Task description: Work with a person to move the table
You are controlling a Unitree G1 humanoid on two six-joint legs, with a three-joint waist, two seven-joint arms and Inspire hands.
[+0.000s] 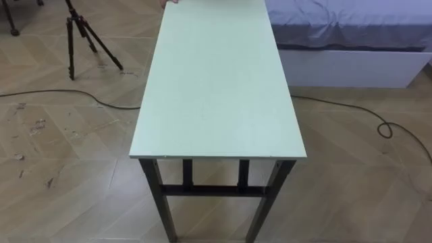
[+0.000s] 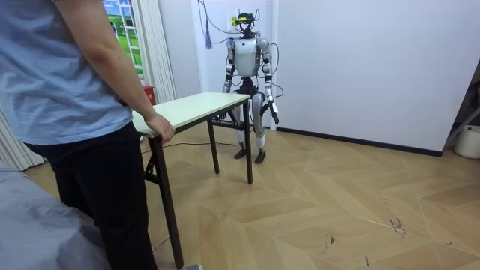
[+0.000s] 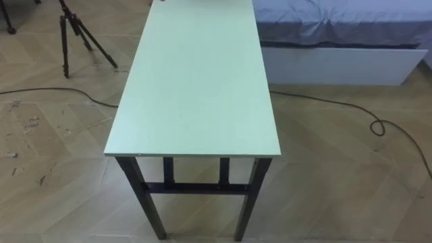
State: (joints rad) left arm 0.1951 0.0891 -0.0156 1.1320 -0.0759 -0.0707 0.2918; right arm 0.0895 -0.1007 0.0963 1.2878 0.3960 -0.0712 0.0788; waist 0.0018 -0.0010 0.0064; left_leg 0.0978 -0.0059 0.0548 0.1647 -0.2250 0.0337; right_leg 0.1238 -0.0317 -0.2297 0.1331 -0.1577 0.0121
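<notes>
Tripod point(image 1: 70, 40) left, bed point(image 1: 351, 67) right of table point(image 1: 216, 88).

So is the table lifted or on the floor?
The table stands: in the room view its legs meet the floor, top level. A person's hand rests on one end.

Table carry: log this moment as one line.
table: standing | person's hand: holds end opposite robot | left hand: hangs, off table | lift: not begun
</notes>
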